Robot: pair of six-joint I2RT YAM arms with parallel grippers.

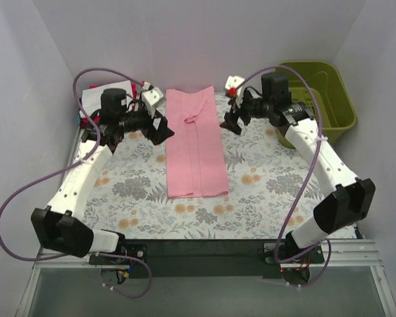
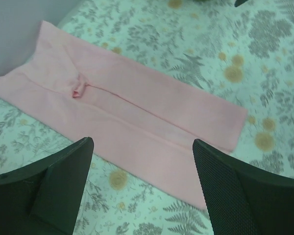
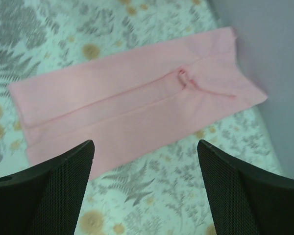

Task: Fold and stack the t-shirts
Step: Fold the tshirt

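Observation:
A light pink t-shirt [image 1: 195, 142] lies flat in the middle of the table, folded lengthwise into a long narrow strip with its collar end at the back. My left gripper [image 1: 162, 129] hovers just left of the strip's upper half, open and holding nothing. My right gripper [image 1: 234, 121] hovers just right of it, also open and holding nothing. In the left wrist view the pink t-shirt [image 2: 137, 112] runs across the frame beyond the wide-apart left gripper [image 2: 142, 143]. The right wrist view shows the pink t-shirt [image 3: 137, 103] beyond the open right gripper [image 3: 145, 143].
The floral table cloth [image 1: 264, 178] covers the table. An olive-green bin [image 1: 320, 92] stands on the table's back right corner. Something white and flat [image 1: 102, 92] lies at the back left with a bit of red [image 1: 79, 120] beside it. White walls close in on three sides.

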